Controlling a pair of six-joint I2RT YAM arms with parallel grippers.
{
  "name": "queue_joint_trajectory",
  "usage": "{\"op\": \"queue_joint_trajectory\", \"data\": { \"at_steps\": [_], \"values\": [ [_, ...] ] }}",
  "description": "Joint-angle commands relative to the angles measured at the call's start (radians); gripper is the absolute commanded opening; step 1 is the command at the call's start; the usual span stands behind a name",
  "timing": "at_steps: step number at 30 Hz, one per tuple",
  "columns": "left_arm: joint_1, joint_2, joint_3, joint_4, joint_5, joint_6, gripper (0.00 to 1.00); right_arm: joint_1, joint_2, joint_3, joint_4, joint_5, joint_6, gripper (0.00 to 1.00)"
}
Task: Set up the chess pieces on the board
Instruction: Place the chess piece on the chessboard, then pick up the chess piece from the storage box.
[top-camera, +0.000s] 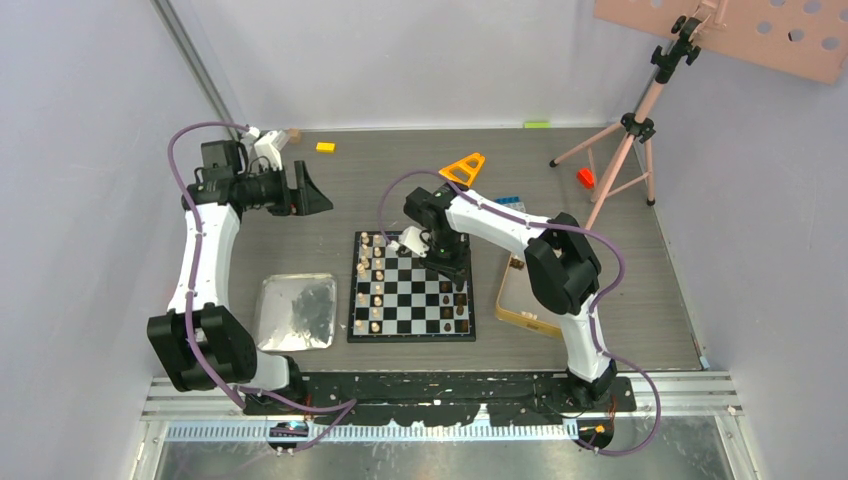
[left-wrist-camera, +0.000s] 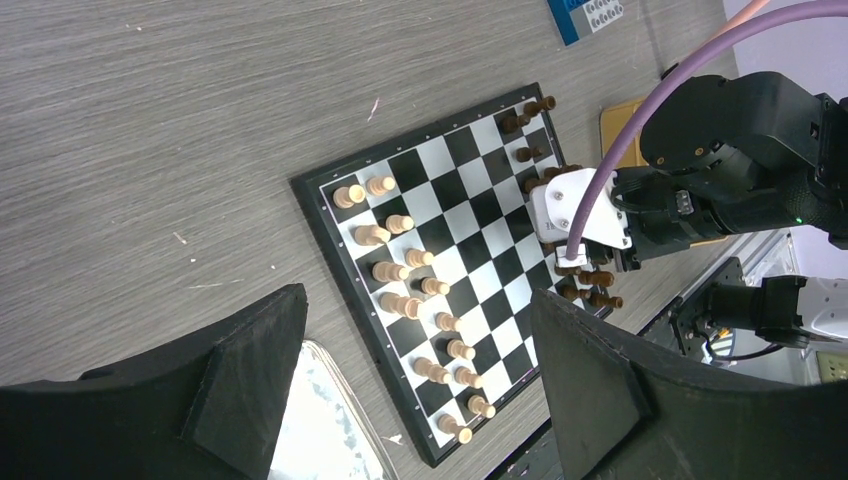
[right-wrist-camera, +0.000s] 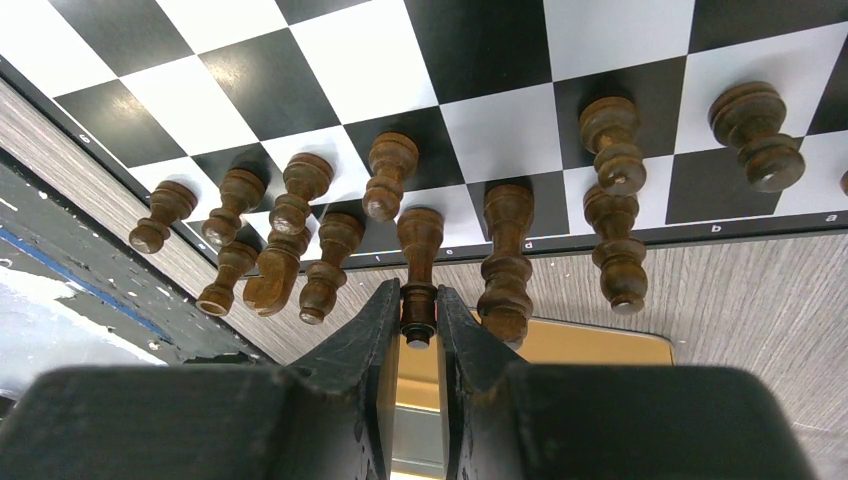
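Note:
The black-and-white chessboard lies mid-table. Several light tan pieces stand along its left side and dark brown pieces along its right side. My right gripper hangs over the right side. In the right wrist view the gripper is shut on the top of one dark piece, whose base sits in the board's edge row among other dark pieces. My left gripper is open and empty, raised far left of the board. In its own view the gripper looks down at the light pieces.
A shiny silver tray lies left of the board. A gold-rimmed tin sits right of it under the right arm. A blue brick, an orange triangle, a yellow brick and a tripod stand at the back.

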Motion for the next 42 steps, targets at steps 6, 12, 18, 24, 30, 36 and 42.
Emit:
{"op": "queue_joint_trajectory", "data": {
  "at_steps": [6,12,18,24,30,36,42],
  "values": [
    [0.016,-0.032,-0.009,0.013,0.032,-0.011,0.85,0.009,-0.011,0.041,-0.017,0.013,0.028,0.36],
    [0.017,-0.029,-0.010,0.014,0.032,-0.011,0.85,0.007,-0.038,0.044,-0.008,0.008,0.046,0.45],
    [0.016,-0.021,-0.003,0.015,0.039,-0.016,0.86,-0.015,-0.091,0.059,-0.007,-0.026,0.068,0.46],
    [0.018,-0.007,0.003,0.024,0.048,-0.020,0.86,-0.070,-0.202,0.034,-0.008,-0.125,0.076,0.46],
    [0.015,0.018,0.014,0.025,0.062,-0.010,0.85,-0.208,-0.372,-0.087,0.057,-0.215,0.091,0.45],
    [-0.023,0.037,0.025,0.047,0.074,0.002,0.85,-0.428,-0.513,-0.309,0.180,-0.255,0.032,0.47],
    [-0.086,0.069,0.038,0.087,0.072,-0.005,0.85,-0.526,-0.576,-0.552,0.366,-0.230,-0.122,0.49]
  ]
}}
